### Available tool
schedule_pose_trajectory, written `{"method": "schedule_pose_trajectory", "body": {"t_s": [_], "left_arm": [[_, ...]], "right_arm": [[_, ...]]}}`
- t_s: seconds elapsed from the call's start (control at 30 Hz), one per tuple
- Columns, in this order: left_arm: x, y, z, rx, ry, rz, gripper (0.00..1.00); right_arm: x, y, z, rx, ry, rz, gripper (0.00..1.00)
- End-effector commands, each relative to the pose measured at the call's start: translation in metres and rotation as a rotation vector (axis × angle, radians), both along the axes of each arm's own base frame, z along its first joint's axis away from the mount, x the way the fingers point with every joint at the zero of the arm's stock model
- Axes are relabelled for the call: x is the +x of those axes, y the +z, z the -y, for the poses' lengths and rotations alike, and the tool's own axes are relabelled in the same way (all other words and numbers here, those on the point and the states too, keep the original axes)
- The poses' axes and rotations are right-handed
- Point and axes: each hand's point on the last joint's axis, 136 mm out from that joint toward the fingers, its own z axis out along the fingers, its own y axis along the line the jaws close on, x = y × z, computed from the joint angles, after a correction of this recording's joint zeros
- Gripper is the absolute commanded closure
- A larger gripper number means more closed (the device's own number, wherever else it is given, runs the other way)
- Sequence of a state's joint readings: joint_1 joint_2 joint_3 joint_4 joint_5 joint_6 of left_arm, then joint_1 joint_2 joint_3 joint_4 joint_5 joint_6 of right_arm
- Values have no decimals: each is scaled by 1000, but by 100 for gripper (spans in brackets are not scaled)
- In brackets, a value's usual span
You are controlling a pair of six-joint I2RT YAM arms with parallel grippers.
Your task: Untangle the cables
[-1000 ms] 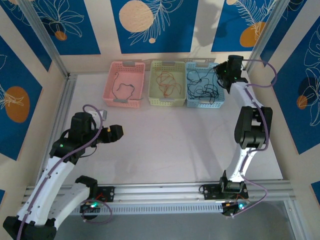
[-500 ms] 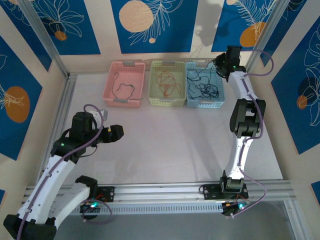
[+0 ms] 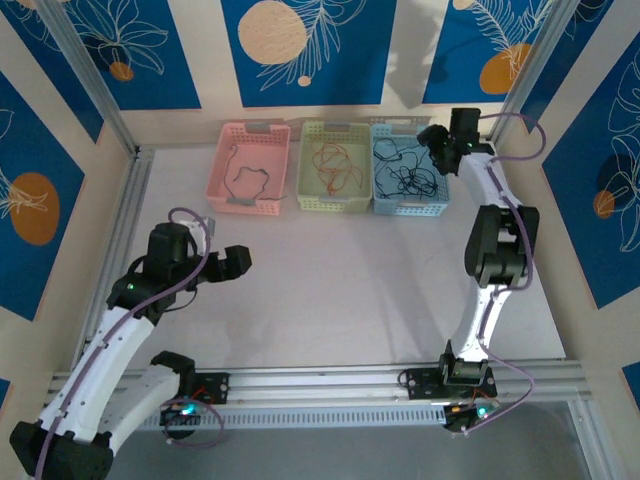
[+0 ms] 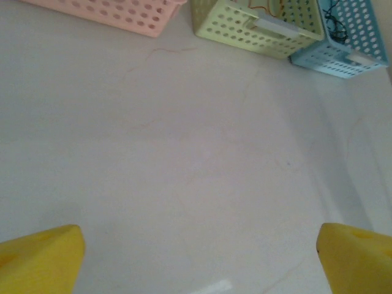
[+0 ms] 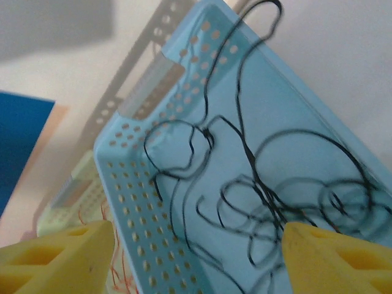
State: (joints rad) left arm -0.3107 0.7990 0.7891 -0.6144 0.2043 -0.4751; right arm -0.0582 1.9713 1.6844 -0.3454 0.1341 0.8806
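Hovering above the light-blue perforated plastic basket (image 5: 141, 202), right gripper (image 5: 196, 239) spread, empty.
Thin black cables (image 5: 263, 196) lie inside, seemingly sorted by colour; left gripper (image 4: 199, 245), spread wider, idles above white table (image 4: 184, 141).

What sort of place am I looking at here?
Probably a robotics lab work cell: two arms bolted to a metal-railed table, blue printed backdrop panels, and sorting baskets holding cables.

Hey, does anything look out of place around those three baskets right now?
Two things: a loop of the black cables pokes out over the rim of the blue basket near a corner instead of lying inside. The red cable in the green basket lies within its walls, but the dark cable in the pink basket pokes out over the rim too.
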Motion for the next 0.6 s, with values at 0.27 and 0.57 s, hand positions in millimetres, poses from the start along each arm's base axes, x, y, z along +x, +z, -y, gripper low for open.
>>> {"method": "schedule_pose_trajectory", "body": {"t_s": [0.27,0.57], "left_arm": [[67,-6,-87,373,431,406,0],[85,-44,-105,680,405,566,0]], "right_arm": [[-177,21,3,-437,110,147,29],[-233,-37,3,-670,190,287,30]]}}
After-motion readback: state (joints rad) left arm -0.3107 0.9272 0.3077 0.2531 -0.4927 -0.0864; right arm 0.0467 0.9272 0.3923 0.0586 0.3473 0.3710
